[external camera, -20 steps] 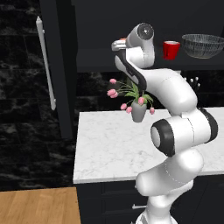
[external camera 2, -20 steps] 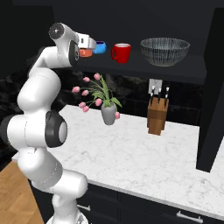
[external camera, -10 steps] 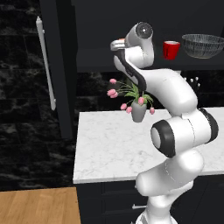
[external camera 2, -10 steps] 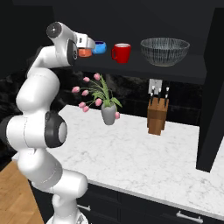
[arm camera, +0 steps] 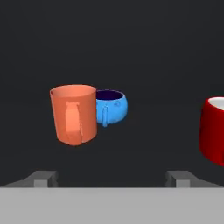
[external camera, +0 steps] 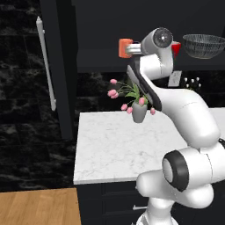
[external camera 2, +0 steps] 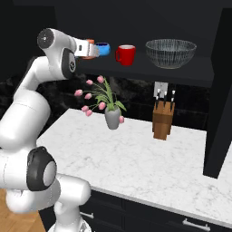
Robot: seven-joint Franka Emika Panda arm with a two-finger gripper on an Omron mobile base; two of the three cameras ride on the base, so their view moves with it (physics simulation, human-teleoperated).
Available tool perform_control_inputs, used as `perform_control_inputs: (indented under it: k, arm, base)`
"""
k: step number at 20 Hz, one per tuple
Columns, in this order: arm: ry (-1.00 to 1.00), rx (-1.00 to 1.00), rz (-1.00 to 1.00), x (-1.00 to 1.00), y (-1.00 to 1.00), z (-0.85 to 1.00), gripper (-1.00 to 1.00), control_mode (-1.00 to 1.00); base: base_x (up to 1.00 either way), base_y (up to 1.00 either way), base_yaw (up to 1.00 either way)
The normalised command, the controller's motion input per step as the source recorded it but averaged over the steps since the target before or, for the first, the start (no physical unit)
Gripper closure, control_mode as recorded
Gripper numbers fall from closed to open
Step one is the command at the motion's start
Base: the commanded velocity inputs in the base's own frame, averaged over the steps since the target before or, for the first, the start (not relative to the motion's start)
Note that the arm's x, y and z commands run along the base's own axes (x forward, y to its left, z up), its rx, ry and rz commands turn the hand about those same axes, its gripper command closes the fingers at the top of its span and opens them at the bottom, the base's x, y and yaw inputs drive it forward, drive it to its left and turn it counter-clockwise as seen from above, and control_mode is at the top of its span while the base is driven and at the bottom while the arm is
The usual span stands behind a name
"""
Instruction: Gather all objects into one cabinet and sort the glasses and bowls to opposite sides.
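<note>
Two spread, empty jaws face the cup (arm camera: 73, 114), upright just left of their centreline, mug (arm camera: 214, 130) right

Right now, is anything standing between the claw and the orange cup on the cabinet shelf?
Nothing visible does. In the hand view the orange cup stands ahead of the open claw, with bare dark shelf between. The blue cup is behind it; the red mug is off to the side.

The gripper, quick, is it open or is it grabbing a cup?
Gripper: open and empty, fingertips wide apart. The orange cup stands free on the shelf ahead of it, beside the blue cup.
</note>
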Motion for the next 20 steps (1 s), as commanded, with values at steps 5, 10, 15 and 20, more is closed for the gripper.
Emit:
perform_control_inputs:
  k: [5, 10, 15, 20]
  arm:
    - [-0.14, 0.00, -0.09, -1.00, -0.46, 0.00, -1.00, -1.00]
    - [-0.18, 0.00, -0.09, -1.00, -0.46, 0.23, -1.00, -1.00]
    - [-0.19, 0.00, -0.07, -1.00, -0.41, 0.53, -1.00, -1.00]
    - [-0.19, 0.00, -0.06, -1.00, -0.28, 0.62, -1.00, -1.00]
  base:
    - [0.00, 0.00, 0.00]
    - [0.00, 0.00, 0.00]
    - [0.00, 0.00, 0.00]
    - [0.00, 0.00, 0.00]
